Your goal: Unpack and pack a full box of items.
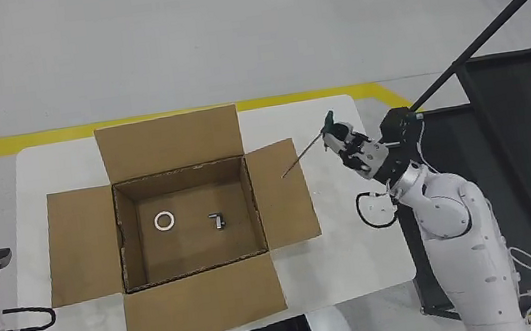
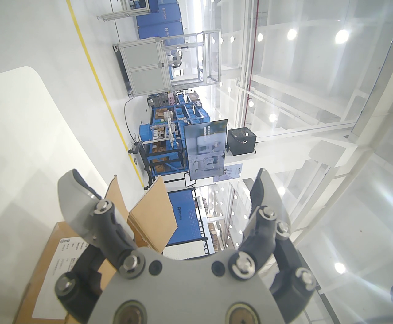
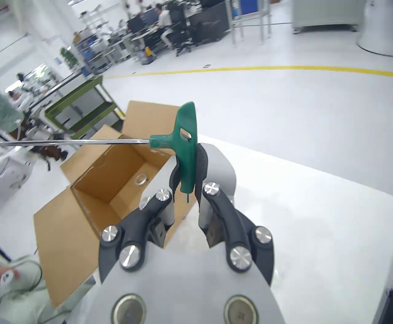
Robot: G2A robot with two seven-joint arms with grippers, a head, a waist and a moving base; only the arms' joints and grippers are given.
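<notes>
An open cardboard box sits mid-table with all flaps spread; it also appears in the right wrist view. Inside lie a white ring and a small grey angled metal part. My right gripper is above the table to the right of the box, shut on the green T-handle of a long hex key; the steel shaft points toward the box. My left gripper is off the table's left side, open and holding nothing.
The white table has bare surface right of the box. A dark metal cart stands just past the table's right edge. A yellow floor line runs behind the table.
</notes>
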